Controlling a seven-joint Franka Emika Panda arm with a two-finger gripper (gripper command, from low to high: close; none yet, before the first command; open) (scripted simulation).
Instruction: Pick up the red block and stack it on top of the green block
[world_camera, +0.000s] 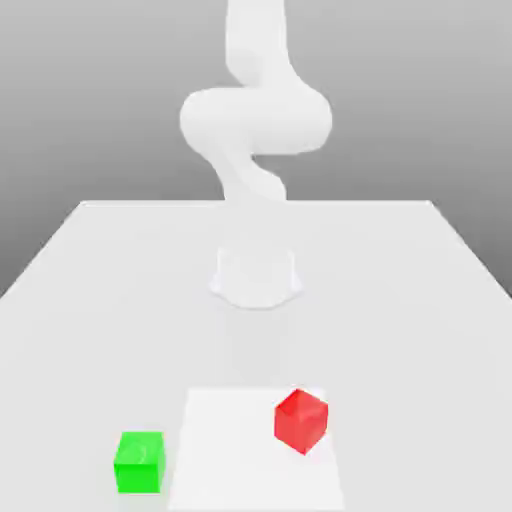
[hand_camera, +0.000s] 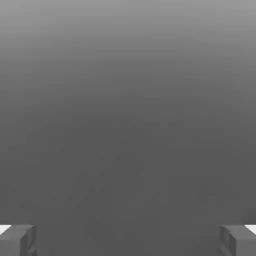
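Table (world_camera: 120, 290): white, flat surface; carries both blocks near its front edge. A paler square patch (world_camera: 230, 450) lies at the front edge, about midway along it.

Red block (world_camera: 301, 420): on the pale patch, toward the patch's far corner on the exterior view's right. It stands turned, one vertical edge facing the camera. Nothing touches it.

Green block (world_camera: 139, 461): on the bare table just beside the patch, toward the front corner on the exterior view's left. It sits square to the front edge, top face bare. Well apart from the red block.

Arm (world_camera: 255, 120): white, rising from its base (world_camera: 256, 277) at the table's middle, folded upward, away from both blocks.

Gripper (hand_camera: 128, 240): in the hand view the two fingertips (hand_camera: 18, 240) sit at opposite sides, spread wide with nothing between them. Beyond them lies plain grey; no block is in its sight.

Progress: judged as the very start. Red block not yet approached, gripped or lifted; green block carries nothing. Left to do: bring the spread fingers down over the red block, close, lift, carry across to the green block, set down squarely on top, release. The red block's turned stance likely calls for wrist rotation to match its faces.
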